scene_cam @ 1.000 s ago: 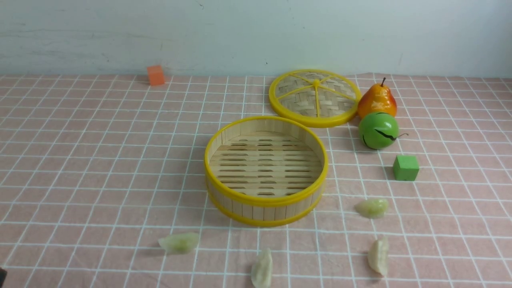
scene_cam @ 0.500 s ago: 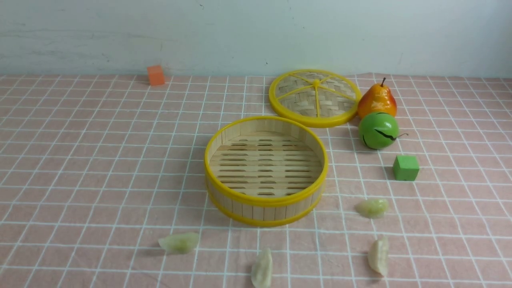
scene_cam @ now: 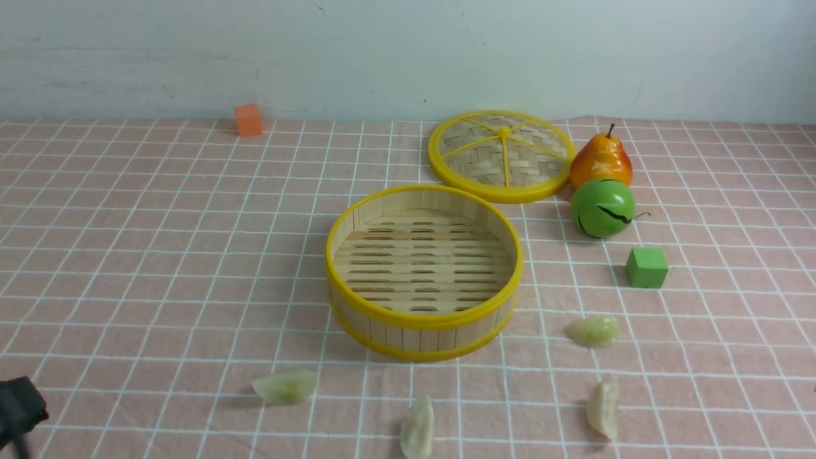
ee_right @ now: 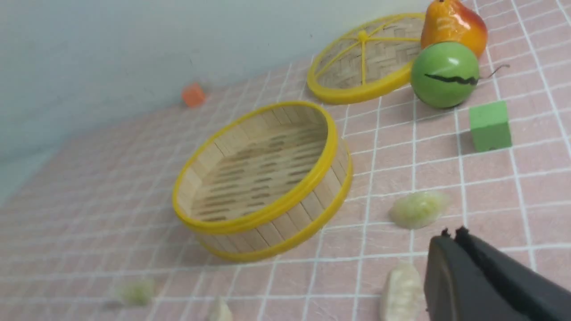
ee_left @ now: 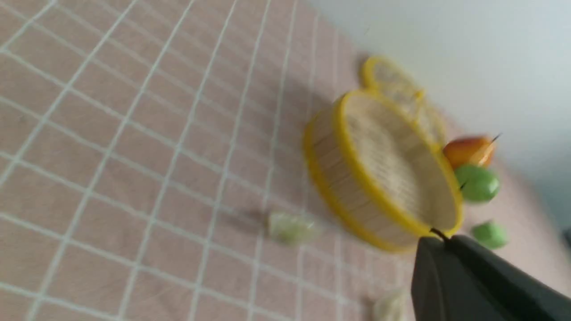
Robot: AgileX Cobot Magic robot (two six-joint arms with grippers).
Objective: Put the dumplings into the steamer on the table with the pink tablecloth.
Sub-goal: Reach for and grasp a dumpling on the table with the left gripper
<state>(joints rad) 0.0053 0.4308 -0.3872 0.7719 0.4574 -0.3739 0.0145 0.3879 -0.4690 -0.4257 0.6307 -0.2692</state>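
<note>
Well, the round bamboo steamer [scene_cam: 424, 322] with yellow rims and a slatted floor sits near the middle of the pink, white-checked tablecloth [scene_cam: 127, 255] spread over the worktop [scene_cam: 752, 210]; none of the dumplings is in it. The leftmost pale whitish-green pleated dumpling [scene_cam: 285, 387] lies on the cloth off the basket's front left; a second dumpling [scene_cam: 417, 428] lies lengthwise at the front view's lower edge, in front of the basket; a third dumpling [scene_cam: 602, 408] lies to the front right; the fourth dumpling [scene_cam: 593, 331] lies just behind the third, beside the steamer's right wall but apart from it.

Behind the steamer, to the right, the flat woven lid [scene_cam: 502, 156] with a yellow rim lies on the cloth; an orange-yellow pear [scene_cam: 600, 160] stands right at its right edge; a green ball [scene_cam: 603, 208] with a black crack-like line sits just in front of the pear; a small green cube [scene_cam: 646, 268] sits between the ball and the fourth dumpling; a small orange cube [scene_cam: 248, 120] sits far back on the left, by the pale wall [scene_cam: 382, 57].

The left claw [ee_left: 439, 238] has its black fingers together on nothing (its wrist picture is blurred); a dark bit of the left arm [scene_cam: 19, 408] shows in the front view's lower-left corner; the right claw [ee_right: 453, 232] is likewise closed and empty, with the third and fourth dumplings in sight just past its tips.
</note>
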